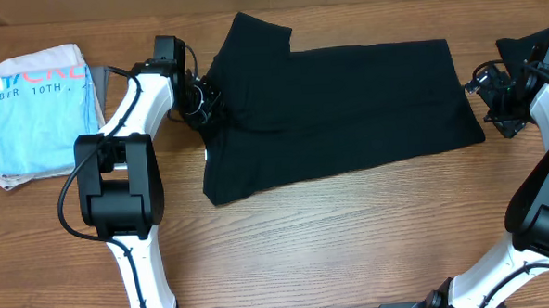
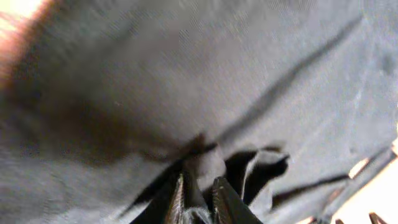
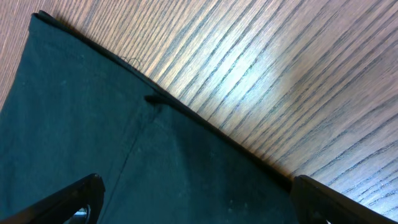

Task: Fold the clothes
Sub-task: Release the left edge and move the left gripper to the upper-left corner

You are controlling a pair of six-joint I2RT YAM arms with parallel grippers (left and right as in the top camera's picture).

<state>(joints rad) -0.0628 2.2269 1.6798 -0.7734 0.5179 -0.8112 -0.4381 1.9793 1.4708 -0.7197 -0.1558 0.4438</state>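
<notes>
A plain black T-shirt (image 1: 337, 105) lies spread nearly flat on the wooden table (image 1: 353, 243), hem to the right, one short sleeve jutting toward the far edge. Its left end is rumpled into small folds.

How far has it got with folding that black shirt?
Early on. The black shirt lies spread flat, perhaps doubled once, with one sleeve showing. Now the left gripper is closing on its edge while the right gripper hovers open over the opposite hem. The remaining folds are left.
</notes>
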